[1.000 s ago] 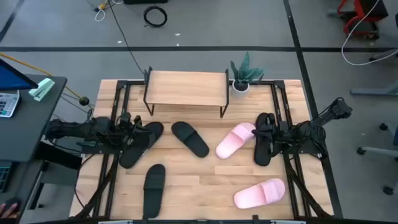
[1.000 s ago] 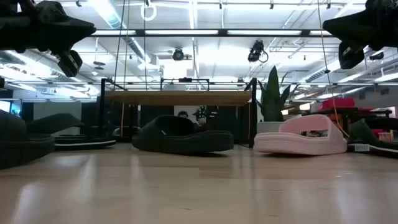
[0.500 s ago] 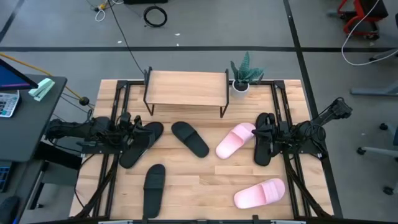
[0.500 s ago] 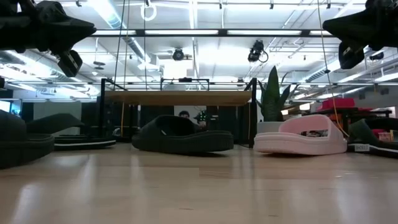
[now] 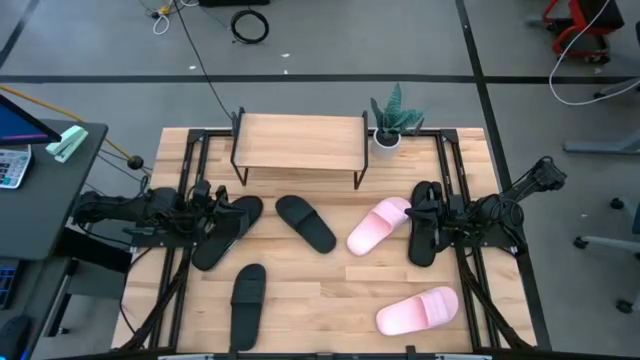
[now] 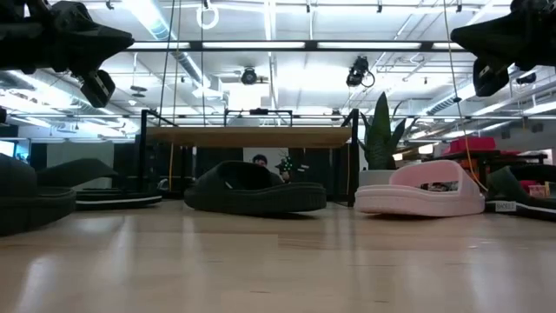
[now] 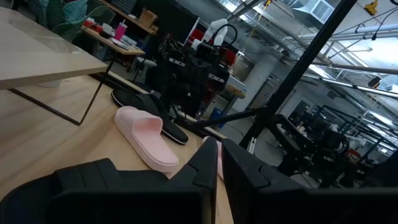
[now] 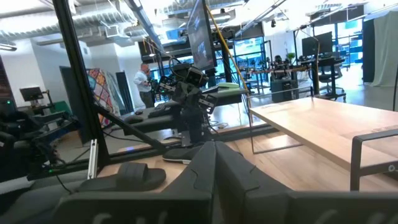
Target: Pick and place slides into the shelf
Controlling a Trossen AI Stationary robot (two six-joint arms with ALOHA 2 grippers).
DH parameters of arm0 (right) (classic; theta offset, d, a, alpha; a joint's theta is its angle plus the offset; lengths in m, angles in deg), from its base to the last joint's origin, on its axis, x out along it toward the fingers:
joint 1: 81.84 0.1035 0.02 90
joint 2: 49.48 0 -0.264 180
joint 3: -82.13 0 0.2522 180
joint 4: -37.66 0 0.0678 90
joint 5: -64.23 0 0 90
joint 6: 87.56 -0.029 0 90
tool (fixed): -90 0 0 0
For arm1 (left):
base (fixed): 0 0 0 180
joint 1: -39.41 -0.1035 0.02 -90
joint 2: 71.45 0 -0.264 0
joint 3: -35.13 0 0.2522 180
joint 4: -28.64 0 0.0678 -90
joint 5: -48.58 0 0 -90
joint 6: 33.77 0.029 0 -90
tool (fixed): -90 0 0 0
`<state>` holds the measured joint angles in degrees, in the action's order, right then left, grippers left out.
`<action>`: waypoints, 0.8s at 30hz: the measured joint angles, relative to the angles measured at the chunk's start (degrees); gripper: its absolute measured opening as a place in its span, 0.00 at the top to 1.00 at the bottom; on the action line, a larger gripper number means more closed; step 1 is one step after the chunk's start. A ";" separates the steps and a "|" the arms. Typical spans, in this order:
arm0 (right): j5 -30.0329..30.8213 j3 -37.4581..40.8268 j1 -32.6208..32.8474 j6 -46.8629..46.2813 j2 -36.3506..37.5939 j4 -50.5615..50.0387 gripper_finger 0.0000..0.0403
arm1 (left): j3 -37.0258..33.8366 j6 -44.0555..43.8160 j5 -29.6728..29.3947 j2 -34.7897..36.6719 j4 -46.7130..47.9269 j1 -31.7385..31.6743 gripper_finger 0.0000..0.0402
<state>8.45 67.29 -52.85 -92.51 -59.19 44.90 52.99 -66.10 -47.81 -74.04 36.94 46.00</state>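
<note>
The shelf (image 5: 300, 142) stands at the back middle of the table, its wood top bare. In front of it lie several slides: a black one (image 5: 306, 222) in the middle, a pink one (image 5: 377, 224) to its right, another pink one (image 5: 417, 310) at the front right and a black one (image 5: 247, 303) at the front left. My left gripper (image 5: 207, 212) hovers shut over a black slide (image 5: 230, 230) at the left. My right gripper (image 5: 427, 213) hovers shut over a black slide (image 5: 423, 240) at the right. Neither holds anything.
A small potted plant (image 5: 390, 122) stands at the shelf's right end. Black rails (image 5: 187, 190) run along both table sides. A side table (image 5: 40, 180) with a calculator stands left of the table. A person (image 8: 144, 78) shows far off in the room.
</note>
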 joint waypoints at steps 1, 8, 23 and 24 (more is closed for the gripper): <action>0.00 0.00 0.00 0.01 0.01 0.00 0.96 | 0.00 -0.01 0.02 0.00 0.00 0.00 0.93; 0.00 0.00 0.00 0.02 0.02 0.00 0.96 | -0.01 0.00 0.00 0.00 0.00 0.01 0.90; 0.00 0.00 0.00 0.01 0.02 0.00 0.96 | 0.00 0.00 0.02 0.00 -0.01 0.00 0.93; 0.00 0.00 0.00 0.02 0.01 0.00 0.96 | 0.00 0.01 0.02 0.00 0.00 0.00 0.92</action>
<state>8.45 67.29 -52.85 -92.50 -59.19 44.90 52.99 -66.10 -47.79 -74.04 36.94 46.00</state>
